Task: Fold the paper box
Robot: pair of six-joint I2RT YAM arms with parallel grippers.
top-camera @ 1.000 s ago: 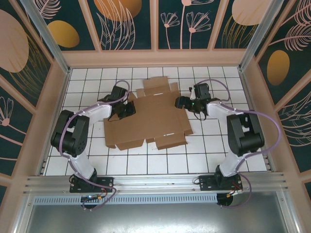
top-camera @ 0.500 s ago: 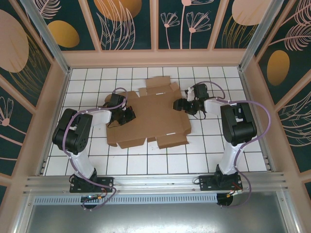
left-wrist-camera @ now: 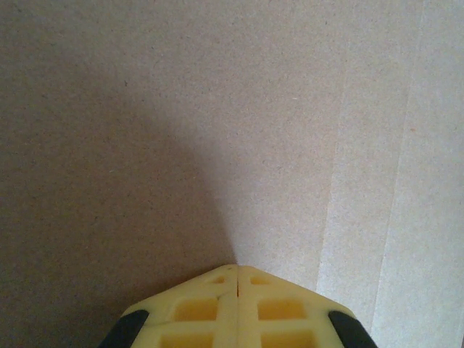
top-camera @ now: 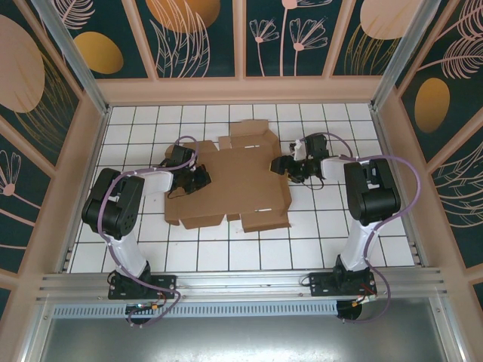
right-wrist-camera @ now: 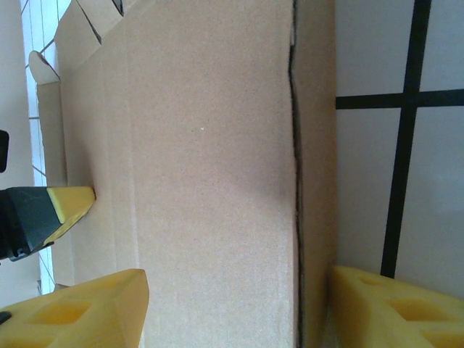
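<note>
The paper box (top-camera: pixel 234 181) is a flat brown die-cut sheet lying on the white tiled floor (top-camera: pixel 324 226). My left gripper (top-camera: pixel 198 179) rests on the sheet's left part. In the left wrist view its yellow fingertips (left-wrist-camera: pixel 238 270) are shut together and touch bare cardboard (left-wrist-camera: pixel 217 109). My right gripper (top-camera: pixel 284 164) is at the sheet's right edge. In the right wrist view it (right-wrist-camera: pixel 239 312) stands open, one finger (right-wrist-camera: pixel 94 304) over the cardboard (right-wrist-camera: pixel 210 181) and the other finger (right-wrist-camera: pixel 395 304) on the tile side, beside a narrow edge strip (right-wrist-camera: pixel 317 145).
Peach frame walls (top-camera: pixel 241 90) close in the tiled floor on three sides, and an aluminium rail (top-camera: pixel 241 283) runs along the near edge. The left gripper's yellow fingertip (right-wrist-camera: pixel 71 203) shows across the sheet in the right wrist view.
My right gripper has moved in against the sheet's right edge and its jaws have narrowed. The sheet has shifted slightly. The left arm shifted early on and then stayed still.
</note>
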